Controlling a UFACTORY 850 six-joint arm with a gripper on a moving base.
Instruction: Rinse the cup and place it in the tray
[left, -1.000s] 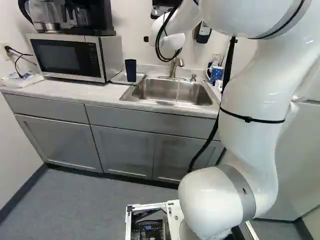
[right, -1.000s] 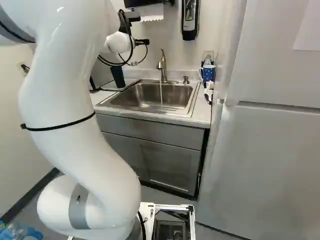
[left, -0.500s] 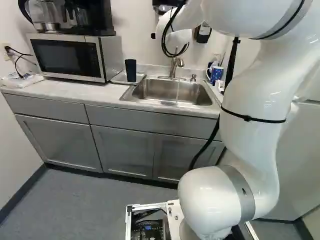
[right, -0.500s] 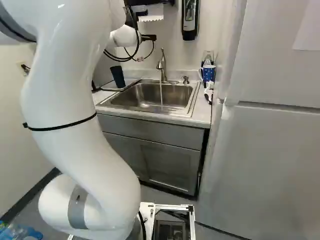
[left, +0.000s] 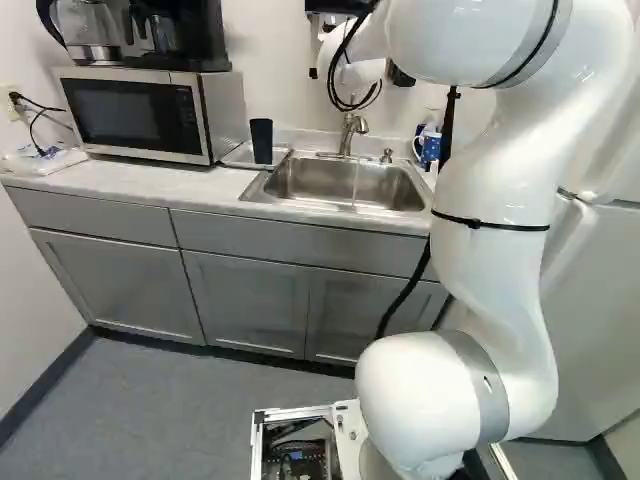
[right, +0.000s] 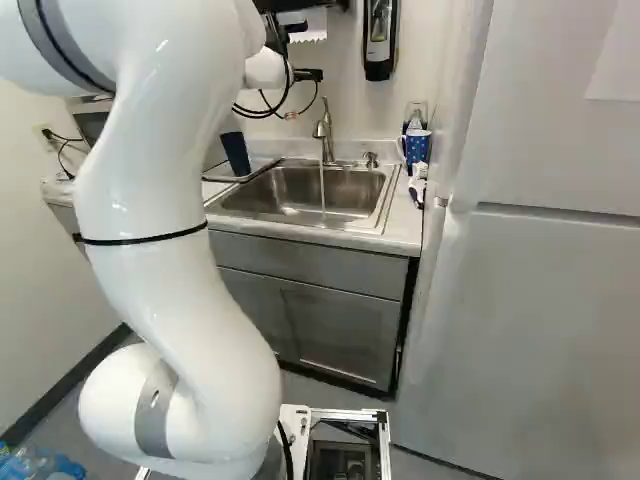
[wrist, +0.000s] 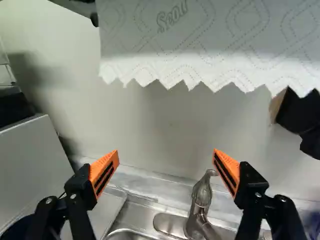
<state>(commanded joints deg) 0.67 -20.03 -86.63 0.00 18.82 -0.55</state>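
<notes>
Glossy white rounded arm (right: 150, 190) has smooth silvery-grey band (right: 155, 425); thin black strap (right: 146, 240) wraps above band, looped black cables (left: 353, 106) show well above band.

tray (left: 238, 157): 1 | cup (left: 262, 141) on it: 1 | dotted mug (right: 417, 147): 1 | sink (left: 345, 184): 1 | faucet (right: 326, 135): 1

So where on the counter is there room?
The counter strip in front of the microwave, ending at the sink, looks bare. It's crowded on the sink's other side, around the spotted mug, and between microwave and sink, where the dark cup stands on the tray.
</notes>
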